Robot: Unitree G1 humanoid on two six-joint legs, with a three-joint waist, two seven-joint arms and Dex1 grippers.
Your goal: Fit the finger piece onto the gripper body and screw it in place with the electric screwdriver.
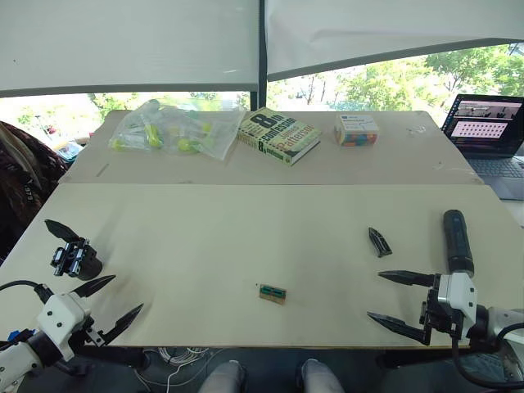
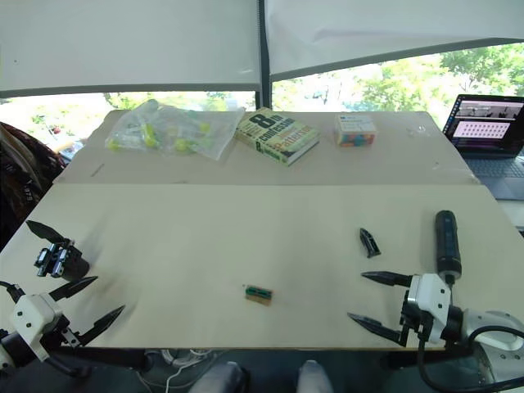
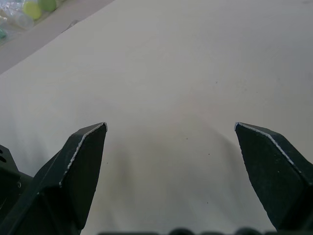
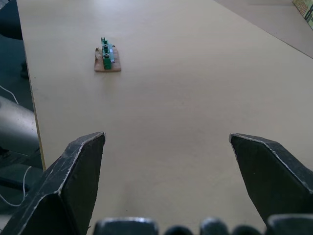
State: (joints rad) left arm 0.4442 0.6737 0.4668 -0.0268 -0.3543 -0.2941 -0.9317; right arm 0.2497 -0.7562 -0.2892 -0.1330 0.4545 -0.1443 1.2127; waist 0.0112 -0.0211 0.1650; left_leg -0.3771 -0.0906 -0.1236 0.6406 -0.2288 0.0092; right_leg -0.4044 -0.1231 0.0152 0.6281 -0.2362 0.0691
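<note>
The gripper body (image 1: pixel 75 258), a small black block with silvery details and a black point sticking up from it, sits near the table's left edge. My left gripper (image 1: pixel 128 293) hovers open just in front of it, nothing between its fingers (image 3: pixel 83 161). The finger piece (image 1: pixel 379 241), a short black wedge, lies on the right part of the table. Further right lies the electric screwdriver (image 1: pixel 457 241), a thick black cylinder. My right gripper (image 1: pixel 374 295) is open and empty, in front of the finger piece and beside the screwdriver's near end.
A tiny tan-and-green block (image 1: pixel 273 293) lies near the front edge at the middle, ahead of the right fingers (image 4: pixel 73 176). On the far table are a plastic bag (image 1: pixel 172 129), a book (image 1: pixel 278 134) and a small box (image 1: pixel 356 129); a laptop (image 1: pixel 490 131) stands off it at the right. A person's legs show at the front middle.
</note>
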